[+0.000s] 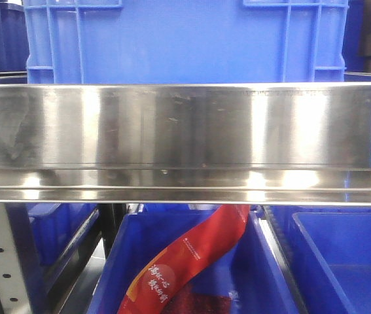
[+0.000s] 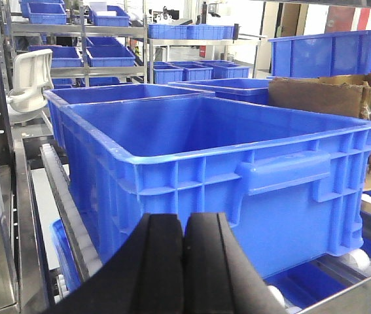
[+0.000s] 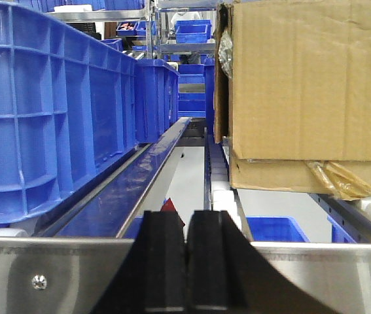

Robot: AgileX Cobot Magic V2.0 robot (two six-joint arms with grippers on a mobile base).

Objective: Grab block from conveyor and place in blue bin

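Block not in view; both hands, left hand (image 2: 184, 261) & right hand (image 3: 185, 261), clenched empty. Find the block, then open wide before reaching.

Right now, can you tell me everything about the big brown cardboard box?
The cardboard box is plain brown corrugated card, upright, with a second flatter card layer under it and crinkled clear plastic poking out at its lower edge and left corner. It sits on white rollers to the right of the blue bin. In the left wrist view it stands just in front of another blue crate.
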